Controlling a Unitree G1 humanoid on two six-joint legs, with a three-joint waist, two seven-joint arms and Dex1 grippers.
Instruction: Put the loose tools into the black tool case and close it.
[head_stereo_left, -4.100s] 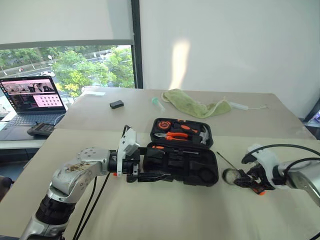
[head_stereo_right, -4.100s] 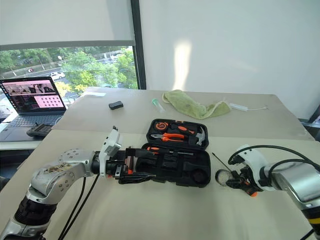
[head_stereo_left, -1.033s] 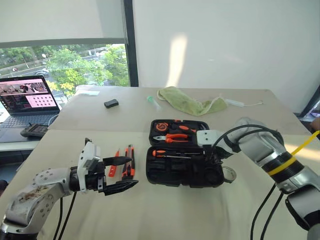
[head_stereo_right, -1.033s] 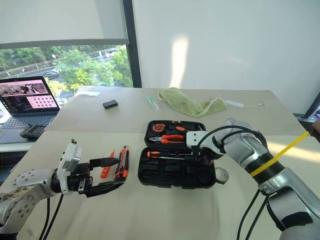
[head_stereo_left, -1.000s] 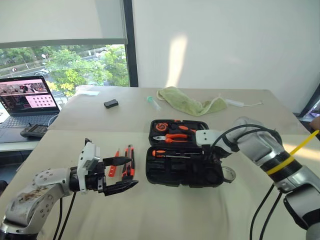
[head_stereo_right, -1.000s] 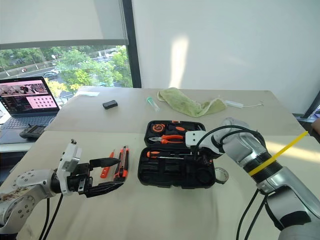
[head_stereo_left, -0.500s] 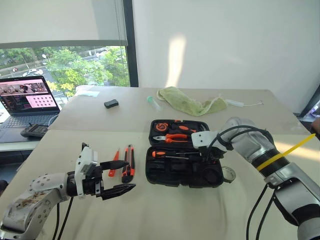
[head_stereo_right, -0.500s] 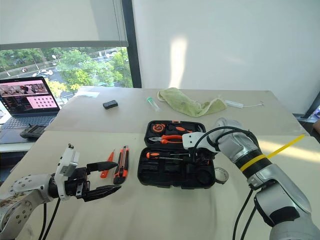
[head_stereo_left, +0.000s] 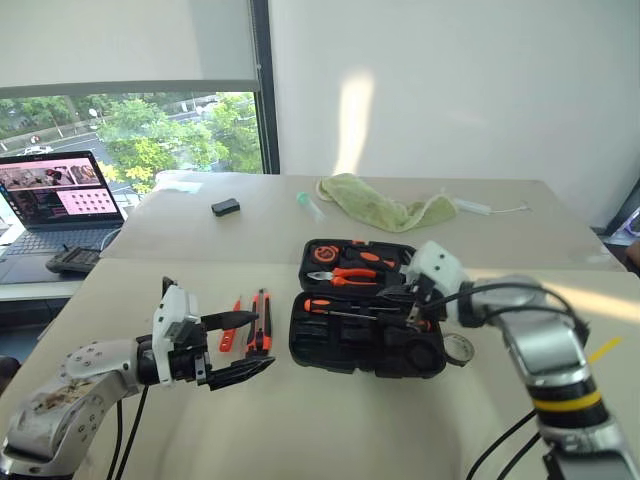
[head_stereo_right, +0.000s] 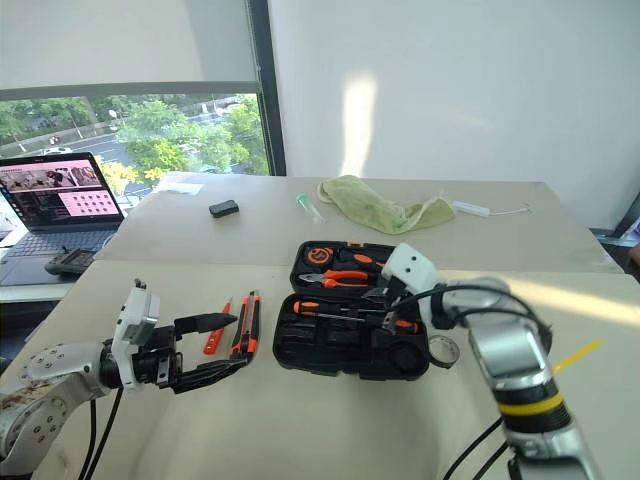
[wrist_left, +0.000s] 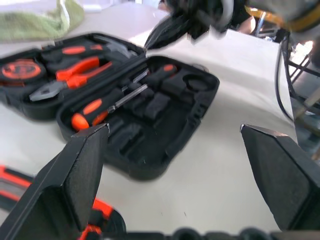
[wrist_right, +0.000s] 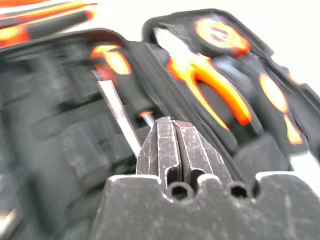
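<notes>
My right gripper (wrist_right: 175, 145) is pinched together, empty, over the open case (head_stereo_left: 365, 335), black moulded plastic on the table (head_stereo_left: 330, 430), a screwdriver (head_stereo_left: 345, 311) slotted inside. My left gripper (head_stereo_left: 240, 345) gapes wide beside the knife (head_stereo_left: 259, 324) and slim tool (head_stereo_left: 233, 323); the round tape (head_stereo_left: 458, 349), half hidden, may touch the case; no lettering legible.

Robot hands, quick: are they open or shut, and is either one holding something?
Left gripper: open, holding nothing, beside the utility knife.
Right gripper: shut, nothing between its fingers, over the open black tool case.
</notes>
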